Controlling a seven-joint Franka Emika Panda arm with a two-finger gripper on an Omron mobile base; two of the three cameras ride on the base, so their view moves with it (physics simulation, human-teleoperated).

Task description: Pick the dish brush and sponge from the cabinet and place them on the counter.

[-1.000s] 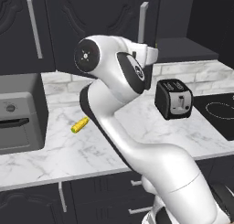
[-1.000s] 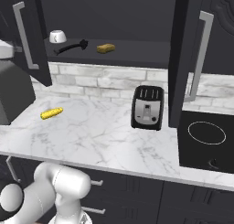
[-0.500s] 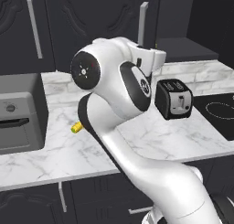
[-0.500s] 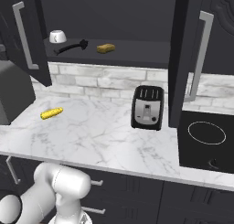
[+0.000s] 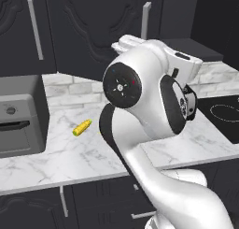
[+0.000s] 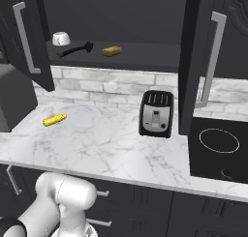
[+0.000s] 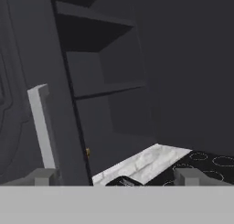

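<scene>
Left base view, arm [image 5: 154, 106] hiding toaster [image 6: 156, 113], cabinet [image 6: 145, 52] shelf

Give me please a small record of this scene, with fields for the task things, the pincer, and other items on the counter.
cabinet: doors open
dish brush: on the cabinet shelf, beside a small white bowl
sponge: on the same shelf, right of the brush, apart from it
counter: white marble, holds neither task thing yet
pincer: open, holding nothing, facing the cabinet's open door
other items: corn cob, toaster, both on the counter
</scene>
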